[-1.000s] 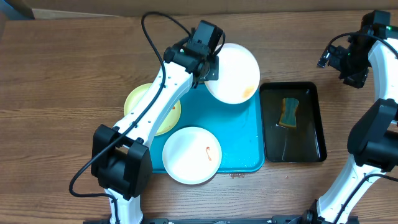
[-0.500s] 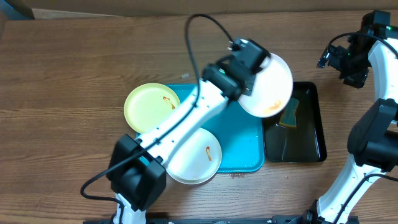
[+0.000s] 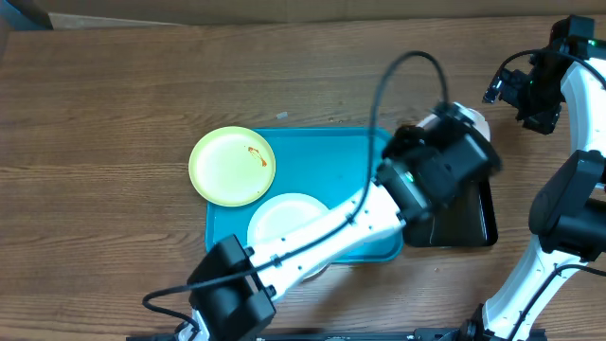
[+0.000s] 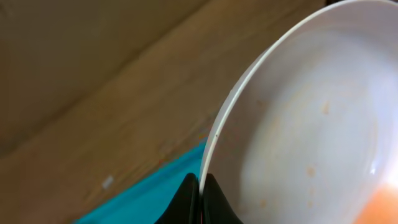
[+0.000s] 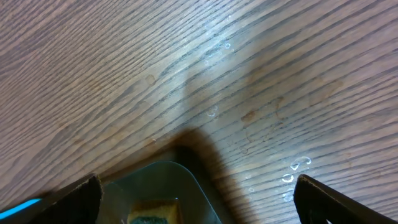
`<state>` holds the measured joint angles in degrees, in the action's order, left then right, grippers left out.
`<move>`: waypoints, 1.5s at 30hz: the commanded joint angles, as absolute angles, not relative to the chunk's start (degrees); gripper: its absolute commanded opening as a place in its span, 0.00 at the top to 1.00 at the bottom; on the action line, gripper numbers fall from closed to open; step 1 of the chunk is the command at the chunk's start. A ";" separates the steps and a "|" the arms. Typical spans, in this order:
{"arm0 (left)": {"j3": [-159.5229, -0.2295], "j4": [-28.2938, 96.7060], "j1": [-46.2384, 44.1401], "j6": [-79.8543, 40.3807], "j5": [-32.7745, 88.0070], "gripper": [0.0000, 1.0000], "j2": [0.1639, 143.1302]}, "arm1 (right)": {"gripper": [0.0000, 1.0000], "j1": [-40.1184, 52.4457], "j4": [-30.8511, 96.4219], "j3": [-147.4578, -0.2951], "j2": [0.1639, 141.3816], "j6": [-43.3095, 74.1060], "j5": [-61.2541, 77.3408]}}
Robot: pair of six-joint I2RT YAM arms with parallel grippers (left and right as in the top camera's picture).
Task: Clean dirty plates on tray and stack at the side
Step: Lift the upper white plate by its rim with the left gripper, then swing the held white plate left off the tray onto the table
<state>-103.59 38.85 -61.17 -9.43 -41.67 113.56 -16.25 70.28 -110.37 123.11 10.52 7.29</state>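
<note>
**A:** What is being shown at the far left?

**B:** The pale yellow-green plate (image 3: 232, 166) is being carried on the far left corner of the turquoise tray (image 3: 327, 156). Its left edge is being let out over the wooden table (image 3: 114, 104), and an orange-red smear is being shown near its right side.

**A:** And on the tray's near side?

**B:** A white plate (image 3: 284, 218) is being supported at the near rim. It is being partly hidden by the left arm (image 3: 322, 237), which is being stretched across it toward the right.

**A:** How is the left gripper being used?

**B:** The left gripper (image 4: 202, 186) is being pressed together on the rim of the second white plate (image 4: 311, 124), inside which faint orange marks are being shown. From overhead only a sliver of that plate is being seen past the wrist, right of the turquoise tray and by the far end of the black tray (image 3: 469, 223).

**A:** And at the right?

**B:** The right gripper (image 5: 196, 183) is being held wide apart, with nothing between its fingers, above the table near the black tray's far corner. A sponge (image 5: 149, 214) is being shown in that corner.
</note>
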 commanded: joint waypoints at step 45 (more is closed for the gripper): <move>-105.16 43.05 -60.55 -15.73 -30.35 0.96 113.89 | 0.00 -16.43 70.06 -111.37 121.60 10.70 7.60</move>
